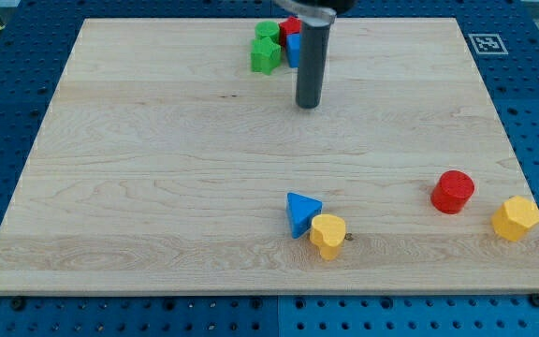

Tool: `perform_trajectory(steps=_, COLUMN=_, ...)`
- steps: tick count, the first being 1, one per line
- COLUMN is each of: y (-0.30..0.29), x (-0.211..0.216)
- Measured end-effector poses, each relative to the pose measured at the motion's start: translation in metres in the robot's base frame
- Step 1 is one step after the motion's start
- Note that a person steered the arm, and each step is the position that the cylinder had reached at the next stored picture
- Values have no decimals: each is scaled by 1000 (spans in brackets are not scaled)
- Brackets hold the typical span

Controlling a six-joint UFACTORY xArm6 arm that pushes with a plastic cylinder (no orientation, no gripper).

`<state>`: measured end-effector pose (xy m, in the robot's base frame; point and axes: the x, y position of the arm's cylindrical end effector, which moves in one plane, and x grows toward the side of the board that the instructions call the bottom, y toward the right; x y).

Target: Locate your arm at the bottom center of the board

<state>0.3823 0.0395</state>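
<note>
My tip (308,105) rests on the wooden board (157,168) in its upper middle part. The dark rod rises from it to the view's top. Just up and left of the tip is a tight cluster: two green blocks (266,49), a red block (290,26) and a blue block (293,49), partly hidden by the rod. Near the view's bottom centre a blue triangular block (300,212) touches a yellow heart-shaped block (327,234). The tip is far above these two.
A red cylinder (453,191) and a yellow hexagonal block (516,218) lie at the lower right of the board. A blue pegboard table (7,112) surrounds the board. A marker tag (484,42) sits at the top right.
</note>
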Motion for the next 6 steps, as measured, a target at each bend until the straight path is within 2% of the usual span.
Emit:
perform_trajectory(steps=2, y=-80, x=13)
perform_trajectory(steps=3, y=-100, x=65)
perform_trajectory(steps=5, y=-98, x=188)
perform_trajectory(steps=6, y=-50, x=231)
